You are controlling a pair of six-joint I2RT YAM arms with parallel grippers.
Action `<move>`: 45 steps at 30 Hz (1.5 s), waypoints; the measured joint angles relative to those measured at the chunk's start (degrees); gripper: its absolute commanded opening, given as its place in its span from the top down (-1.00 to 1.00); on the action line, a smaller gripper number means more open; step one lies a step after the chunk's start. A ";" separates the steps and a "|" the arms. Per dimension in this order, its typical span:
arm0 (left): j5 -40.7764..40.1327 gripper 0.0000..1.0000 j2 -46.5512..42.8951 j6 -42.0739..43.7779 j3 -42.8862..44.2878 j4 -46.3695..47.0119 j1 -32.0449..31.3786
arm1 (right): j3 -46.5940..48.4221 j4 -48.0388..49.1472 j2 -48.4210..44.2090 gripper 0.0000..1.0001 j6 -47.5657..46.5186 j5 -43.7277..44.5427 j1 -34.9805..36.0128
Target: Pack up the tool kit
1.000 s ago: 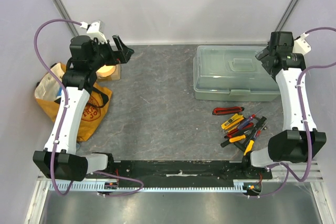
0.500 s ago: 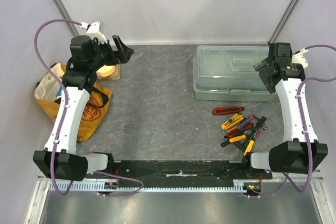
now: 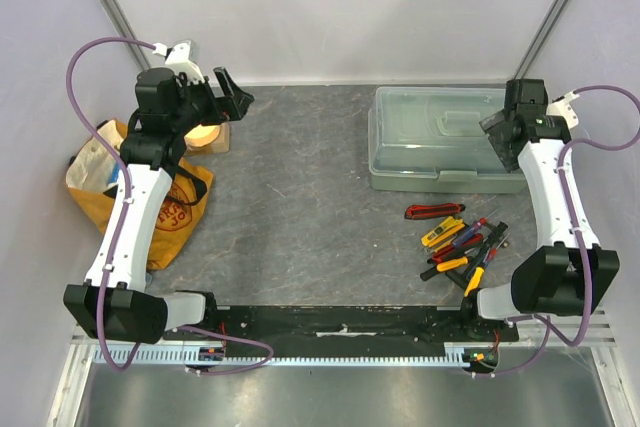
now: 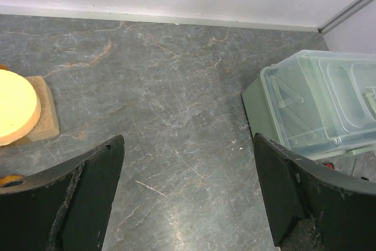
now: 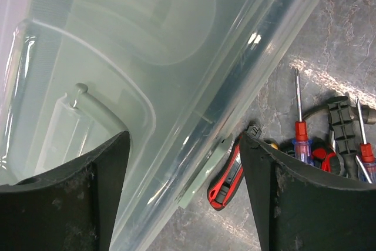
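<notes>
Here, grey veined tabletop [image 3: 300,197], pale walls [image 3: 330,7], left hand [image 4: 188,140] and right hand [image 5: 183,140] both released, empty.

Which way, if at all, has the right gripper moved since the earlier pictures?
Yes. The right gripper has slid over the right end of the toolbox, from near its back edge toward its front edge. The toolbox has not shifted.

The toolbox [image 5: 147,57] runs off the top and left of the right wrist view; from above, the tool pile [image 3: 462,242] is too small to sort.
</notes>
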 measured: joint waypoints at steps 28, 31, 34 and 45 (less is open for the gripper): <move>-1.18 -0.90 0.09 -0.33 -0.70 -0.76 0.00 | 5.33 23.58 14.78 0.41 -16.35 -9.14 12.46; 0.13 -0.90 0.39 -0.90 -1.16 -0.74 0.00 | 5.55 27.34 16.35 0.41 -17.86 -11.65 18.08; 1.92 -0.90 1.25 -1.60 -2.05 -0.50 0.00 | 5.99 30.88 18.10 0.39 -19.50 -14.97 23.39; 10.93 -0.85 7.98 -4.76 -6.60 -0.26 0.00 | 16.59 33.97 28.52 -0.28 -20.68 -26.69 28.92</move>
